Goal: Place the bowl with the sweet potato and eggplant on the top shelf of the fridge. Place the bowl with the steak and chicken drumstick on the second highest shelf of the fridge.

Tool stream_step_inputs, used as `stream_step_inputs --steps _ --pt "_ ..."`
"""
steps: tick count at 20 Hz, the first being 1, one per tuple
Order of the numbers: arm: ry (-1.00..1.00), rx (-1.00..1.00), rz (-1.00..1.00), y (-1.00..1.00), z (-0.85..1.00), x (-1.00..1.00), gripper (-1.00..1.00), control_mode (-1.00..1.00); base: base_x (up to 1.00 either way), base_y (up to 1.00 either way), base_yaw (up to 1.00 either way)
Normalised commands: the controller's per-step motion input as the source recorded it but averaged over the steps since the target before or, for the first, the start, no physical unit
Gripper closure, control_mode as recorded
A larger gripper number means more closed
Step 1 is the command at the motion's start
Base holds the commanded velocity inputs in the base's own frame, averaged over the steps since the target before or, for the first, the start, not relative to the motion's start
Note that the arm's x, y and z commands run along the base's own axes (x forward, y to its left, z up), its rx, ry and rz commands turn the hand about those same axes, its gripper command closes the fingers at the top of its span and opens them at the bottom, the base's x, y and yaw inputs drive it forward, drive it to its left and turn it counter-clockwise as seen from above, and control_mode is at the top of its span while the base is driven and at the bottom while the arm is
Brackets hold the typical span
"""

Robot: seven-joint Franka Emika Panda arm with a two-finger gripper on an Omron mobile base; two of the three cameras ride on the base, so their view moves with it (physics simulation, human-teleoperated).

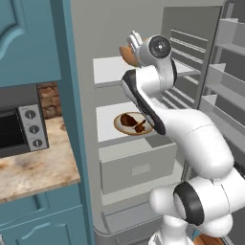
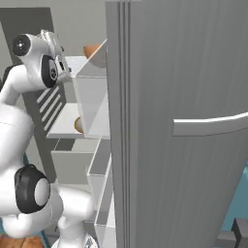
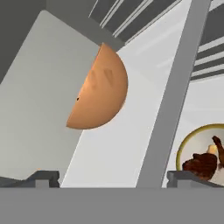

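On the top shelf [image 1: 107,69] of the fridge [image 1: 91,43] the orange bowl [image 3: 99,89] sits well back from the front edge, so a careless pull-back of the wrist could hardly, I judge, knock it off. Below, the steak [image 1: 127,119] bowl [image 1: 119,125] rests on the second highest shelf [image 1: 107,122]. The gripper [image 3: 113,177] stands wide open, holding nothing, just clear of the orange bowl.

Fridge [image 1: 91,143]: pale grey walls, white-grey shelves. Orange-brown bowl [image 3: 98,94] on top shelf [image 1: 107,69]. Cream bowl [image 1: 120,125], tan rim, holding dark reddish-brown steak [image 1: 128,119] and brown drumstick [image 1: 140,127]. Cabinets [image 1: 28,38] teal. Bench [image 1: 33,165] mottled beige stone. Microwave [image 1: 19,127] black and grey.
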Motion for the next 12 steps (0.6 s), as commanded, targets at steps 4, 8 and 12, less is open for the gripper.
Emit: stream_step_inputs --steps 4,8,12 --pt "-0.02 0.0 -0.05 0.25 0.01 -1.0 -1.0 -1.0 0.0 0.0 0.0" --pt "0.0 0.0 -0.01 0.03 0.06 -1.0 -1.0 -1.0 0.0 0.0 0.0" --pt "-0.04 0.0 0.0 -0.06 0.24 -1.0 -1.0 -1.0 0.0 0.0 0.0"
